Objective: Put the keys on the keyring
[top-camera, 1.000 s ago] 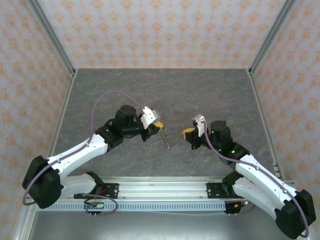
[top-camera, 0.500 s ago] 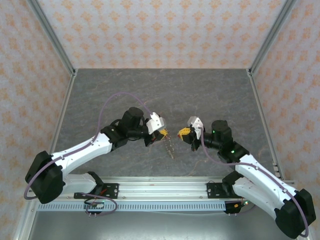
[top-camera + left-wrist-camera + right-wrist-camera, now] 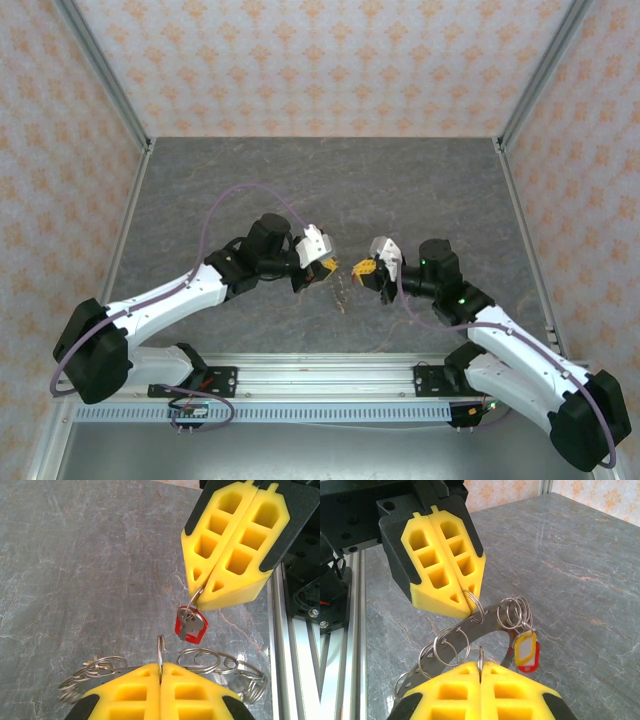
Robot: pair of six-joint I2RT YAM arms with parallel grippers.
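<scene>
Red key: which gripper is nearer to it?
Right. The red key hangs from a small ring pinched in the right gripper; the left gripper, shut on another ring, is apart from it.

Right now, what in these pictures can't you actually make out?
- Top view: the keyring is only a faint glint, and whatever hangs on it is too small to see.
- Left wrist view: most of the keyring is hidden behind the left fingers and cut off by the bottom edge.
- Right wrist view: the held red key is hidden behind the right fingers, which also cover the keyring's lower part.
</scene>
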